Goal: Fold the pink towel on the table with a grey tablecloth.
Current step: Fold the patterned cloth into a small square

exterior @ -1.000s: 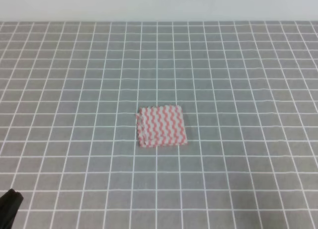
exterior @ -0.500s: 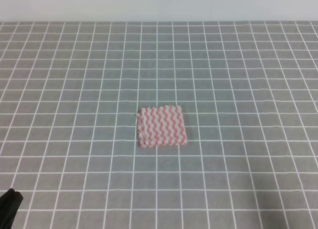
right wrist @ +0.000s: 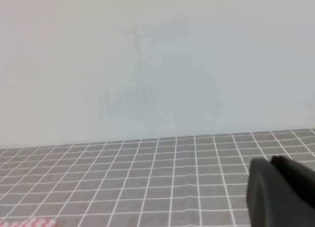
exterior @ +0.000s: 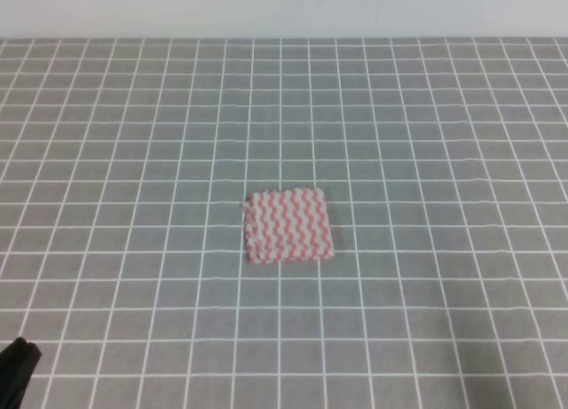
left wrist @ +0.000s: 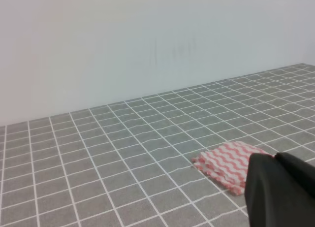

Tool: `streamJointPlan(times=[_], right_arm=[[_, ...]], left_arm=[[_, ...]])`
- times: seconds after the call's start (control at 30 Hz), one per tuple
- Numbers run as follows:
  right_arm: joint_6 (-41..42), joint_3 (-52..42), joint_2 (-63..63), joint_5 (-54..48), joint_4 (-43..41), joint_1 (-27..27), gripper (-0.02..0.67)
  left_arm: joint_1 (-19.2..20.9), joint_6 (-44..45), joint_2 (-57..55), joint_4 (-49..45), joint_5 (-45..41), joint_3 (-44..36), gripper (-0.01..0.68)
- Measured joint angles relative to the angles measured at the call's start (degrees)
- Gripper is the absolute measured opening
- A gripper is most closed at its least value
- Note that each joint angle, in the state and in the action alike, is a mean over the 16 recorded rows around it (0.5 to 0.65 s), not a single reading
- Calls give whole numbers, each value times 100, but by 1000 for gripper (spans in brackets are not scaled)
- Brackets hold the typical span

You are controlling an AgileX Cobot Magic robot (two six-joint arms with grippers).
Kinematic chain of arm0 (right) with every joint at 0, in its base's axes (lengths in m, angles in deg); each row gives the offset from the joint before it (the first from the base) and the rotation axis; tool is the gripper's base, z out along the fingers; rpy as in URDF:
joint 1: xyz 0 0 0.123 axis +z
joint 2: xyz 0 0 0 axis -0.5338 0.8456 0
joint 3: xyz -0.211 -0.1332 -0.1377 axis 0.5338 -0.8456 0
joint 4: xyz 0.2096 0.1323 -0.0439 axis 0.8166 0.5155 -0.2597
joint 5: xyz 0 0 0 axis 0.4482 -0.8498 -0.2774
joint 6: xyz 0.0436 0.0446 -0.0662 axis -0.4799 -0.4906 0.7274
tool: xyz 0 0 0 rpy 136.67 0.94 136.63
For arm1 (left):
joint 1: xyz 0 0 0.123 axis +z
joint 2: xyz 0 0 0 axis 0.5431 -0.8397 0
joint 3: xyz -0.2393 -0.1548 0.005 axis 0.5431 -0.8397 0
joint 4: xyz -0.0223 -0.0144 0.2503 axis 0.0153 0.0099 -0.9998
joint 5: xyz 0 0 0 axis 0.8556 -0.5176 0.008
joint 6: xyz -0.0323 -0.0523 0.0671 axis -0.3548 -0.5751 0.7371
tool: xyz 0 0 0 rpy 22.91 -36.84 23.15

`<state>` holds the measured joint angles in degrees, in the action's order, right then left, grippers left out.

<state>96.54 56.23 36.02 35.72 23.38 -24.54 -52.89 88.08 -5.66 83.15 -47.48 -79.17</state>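
Pink towel [exterior: 288, 225] with wavy pink-and-white stripes, folded small and flat, middle of the grey table [exterior: 426, 143], same spot as before, left gripper [exterior: 16, 366] low corner, both grippers' fingers too hidden to tell

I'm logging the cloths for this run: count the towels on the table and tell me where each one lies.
1. The pink towel lies alone near the middle of the grey tablecloth, already in a small stacked shape with layered edges on its left side. Neither wrist view shows another.

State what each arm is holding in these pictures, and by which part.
Nothing is held. The pink towel lies alone on the table with a grey tablecloth, with no fingers touching it; the left gripper sits far off at the corner.
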Motion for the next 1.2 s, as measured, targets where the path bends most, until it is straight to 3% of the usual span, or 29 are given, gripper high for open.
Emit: streamJointPlan(times=[0.17,0.63,1.2], right_arm=[[-296,25,-41,-80,-407,0,-15],[-2699,-23,6,-1387,-2970,0,-15],[-2827,18,-29,-2007,-3089,0,-15]], left_arm=[[0,0,0,0,0,0,-3],[0,0,-10,0,0,0,-3],[0,0,-14,-1,0,1,-2]])
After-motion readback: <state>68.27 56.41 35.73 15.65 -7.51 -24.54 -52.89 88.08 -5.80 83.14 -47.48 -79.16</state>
